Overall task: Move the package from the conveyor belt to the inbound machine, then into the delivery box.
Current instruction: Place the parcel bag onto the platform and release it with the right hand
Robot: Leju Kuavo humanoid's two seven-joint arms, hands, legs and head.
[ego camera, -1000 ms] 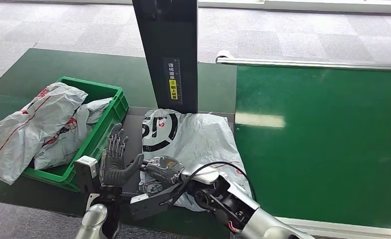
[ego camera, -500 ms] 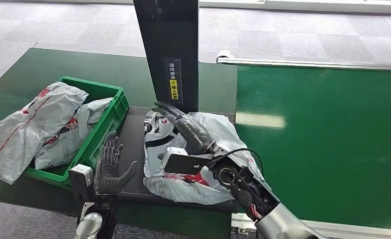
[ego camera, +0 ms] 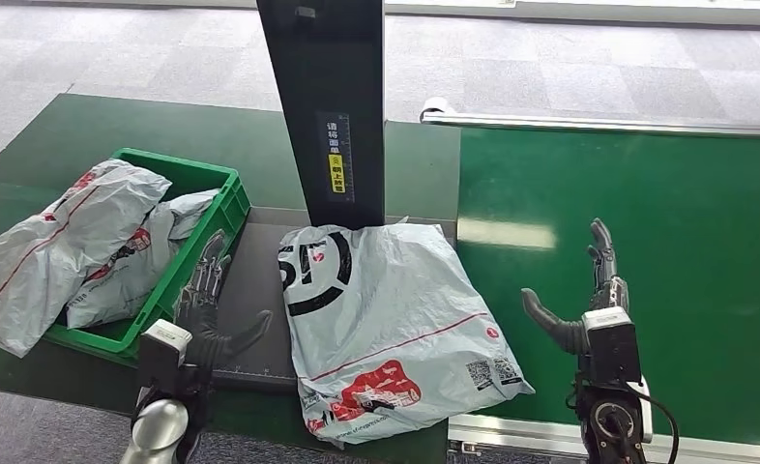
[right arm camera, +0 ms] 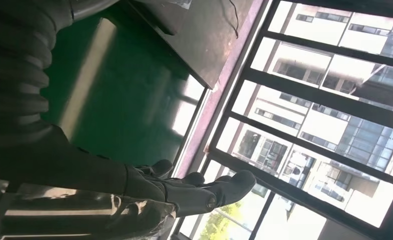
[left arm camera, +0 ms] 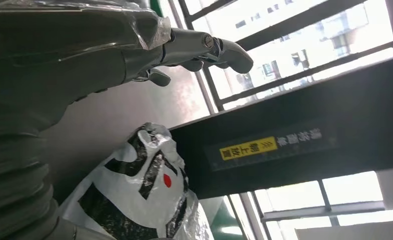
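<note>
A grey plastic mail package (ego camera: 386, 324) with black lettering and a red mark lies flat on the dark platform of the inbound machine (ego camera: 250, 290), under its black upright column (ego camera: 330, 106). The same package (left arm camera: 134, 195) appears in the left wrist view beside my hand. My left hand (ego camera: 207, 314) stands open just left of the package, fingers pointing up, touching nothing. My right hand (ego camera: 589, 309) is open over the green conveyor belt (ego camera: 637, 251), to the right of the package and apart from it.
A green delivery box (ego camera: 212, 208) at the left holds two similar grey packages (ego camera: 57, 242), one hanging over its near edge. The belt's metal rail (ego camera: 599, 124) runs along the far side. Grey carpet lies beyond the green table.
My right hand has let go of the package and swung right, off the platform, to above the belt. The package now lies spread flat. My left hand has barely shifted.
</note>
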